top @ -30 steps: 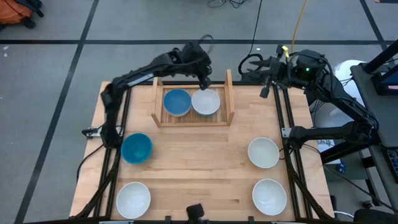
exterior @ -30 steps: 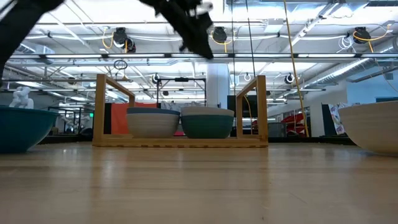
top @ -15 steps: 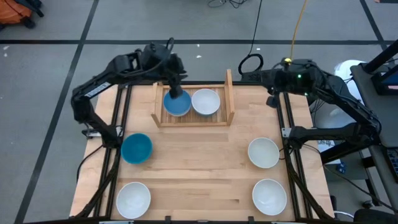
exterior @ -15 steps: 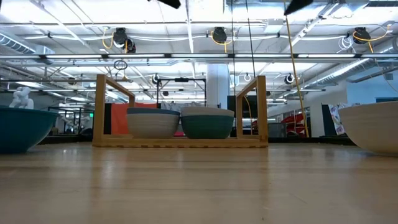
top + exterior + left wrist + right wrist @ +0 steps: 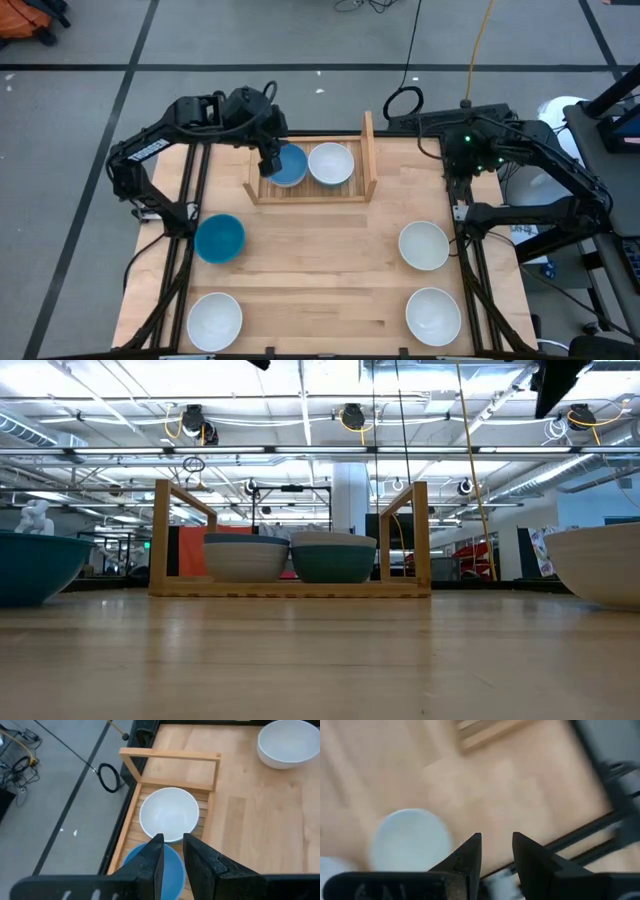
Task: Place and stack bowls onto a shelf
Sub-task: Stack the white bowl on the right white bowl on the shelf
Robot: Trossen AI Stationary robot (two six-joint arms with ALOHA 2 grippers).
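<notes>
L gripper (image 5: 268,160) hovers over shelf (image 5: 368,150) left end by blue bowl (image 5: 289,166), fingers narrowly apart, empty. R gripper (image 5: 495,851) at far right, narrow gap, empty.

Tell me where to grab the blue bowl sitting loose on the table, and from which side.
Grip the rim of the blue bowl, coming straight down from above. It sits upright and open, so one finger probably fits inside the wall and one outside. The left gripper is the nearer one.

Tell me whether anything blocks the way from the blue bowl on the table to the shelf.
Nothing visible does. Bare tabletop lies between the blue bowl and the shelf. The left tool hovers over the shelf's far-left corner, above that path.
</notes>
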